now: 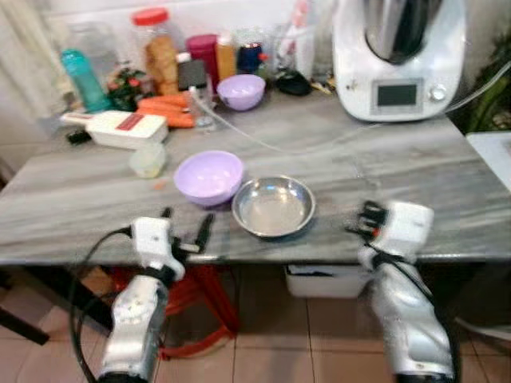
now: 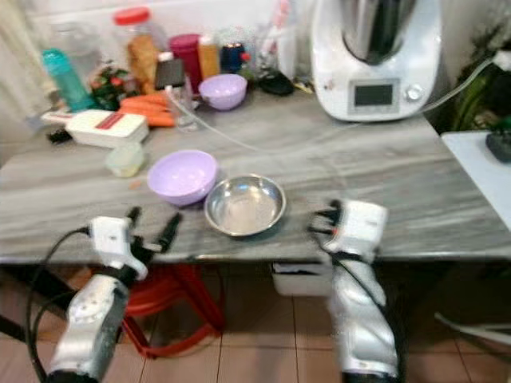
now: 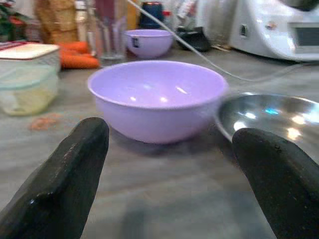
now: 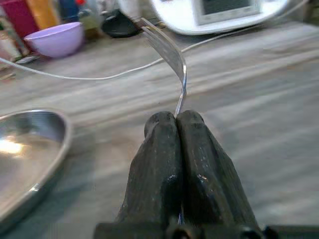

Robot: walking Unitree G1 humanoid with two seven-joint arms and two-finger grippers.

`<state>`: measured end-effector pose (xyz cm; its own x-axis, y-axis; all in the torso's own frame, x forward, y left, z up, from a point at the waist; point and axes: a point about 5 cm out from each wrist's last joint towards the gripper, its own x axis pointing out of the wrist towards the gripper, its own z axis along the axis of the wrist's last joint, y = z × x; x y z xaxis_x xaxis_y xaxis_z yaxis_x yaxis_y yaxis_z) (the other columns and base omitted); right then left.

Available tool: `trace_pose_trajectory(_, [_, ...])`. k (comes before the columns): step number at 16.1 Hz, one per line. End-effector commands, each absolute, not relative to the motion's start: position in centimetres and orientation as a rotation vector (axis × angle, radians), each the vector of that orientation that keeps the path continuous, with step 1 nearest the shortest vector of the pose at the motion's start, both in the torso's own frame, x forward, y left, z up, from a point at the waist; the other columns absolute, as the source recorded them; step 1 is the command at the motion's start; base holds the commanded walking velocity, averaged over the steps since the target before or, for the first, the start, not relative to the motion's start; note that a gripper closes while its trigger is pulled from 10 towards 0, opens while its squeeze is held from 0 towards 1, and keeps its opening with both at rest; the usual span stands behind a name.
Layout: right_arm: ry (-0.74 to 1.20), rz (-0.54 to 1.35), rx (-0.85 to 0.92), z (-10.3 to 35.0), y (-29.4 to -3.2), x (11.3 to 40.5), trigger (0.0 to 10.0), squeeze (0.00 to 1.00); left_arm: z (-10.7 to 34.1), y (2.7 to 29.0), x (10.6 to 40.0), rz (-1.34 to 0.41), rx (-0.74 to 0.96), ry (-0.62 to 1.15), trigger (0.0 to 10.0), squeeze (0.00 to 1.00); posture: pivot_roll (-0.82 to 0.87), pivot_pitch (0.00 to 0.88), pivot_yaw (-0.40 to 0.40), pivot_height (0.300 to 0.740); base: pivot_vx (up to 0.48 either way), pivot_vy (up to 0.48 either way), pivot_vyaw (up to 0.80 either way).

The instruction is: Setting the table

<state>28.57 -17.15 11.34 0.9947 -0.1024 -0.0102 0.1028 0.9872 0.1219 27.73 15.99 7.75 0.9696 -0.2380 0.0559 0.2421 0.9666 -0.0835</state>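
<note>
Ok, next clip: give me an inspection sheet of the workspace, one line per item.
Surface: grey wood-grain table, bare near its front edge.
Job's things: near lilac plastic bowl beside round steel bowl; metal fork in the right gripper.
Clutter: jars, orange carrots, white lidded box, second lilac bowl, white kitchen appliance at the back.
Grippers: left gripper jaws open, facing the near lilac bowl; right gripper shut on the fork.
Cables: white cable across the table.
Surroundings: red stool, tiled floor.

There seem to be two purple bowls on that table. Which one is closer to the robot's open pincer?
The purple bowl at the front, touching the steel bowl, lies just ahead of the open left pincer. The other purple bowl sits far back among the jars.
</note>
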Motion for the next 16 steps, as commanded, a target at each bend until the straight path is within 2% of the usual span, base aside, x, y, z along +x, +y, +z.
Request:
trace_pose_trajectory(1, [-0.011, -0.061, 0.143, 11.9, -15.9, 28.9, 10.0, 0.00, 7.9, 17.3, 27.5, -0.214, -0.068, -0.044, 10.0, 0.00, -0.11, 0.000, 0.080, 0.740, 0.000, 0.000, 0.00])
trace_pose_trajectory(4, [-0.015, -0.077, 0.153, 12.0, -16.4, 29.0, 10.0, 0.00, 7.8, 17.5, 26.9, -0.240, -0.072, -0.041, 10.0, 0.00, -0.11, 0.000, 0.080, 0.740, 0.000, 0.000, 0.00])
trace_pose_trajectory(9, [-0.020, -0.099, 0.193, 12.6, -17.6, 29.6, 10.0, 0.00, 8.0, 16.1, 26.5, -0.405, -0.155, -0.026, 10.0, 0.00, -0.11, 0.000, 0.086, 0.740, 0.000, 0.000, 0.00])
trace_pose_trajectory(16, [0.054, -0.108, 0.334, 12.7, -19.1, 30.8, 10.0, 0.00, 8.2, 15.5, 25.9, -0.522, -0.151, -0.003, 10.0, 0.00, -0.12, 0.000, 0.102, 0.740, 0.000, 0.000, 0.00])
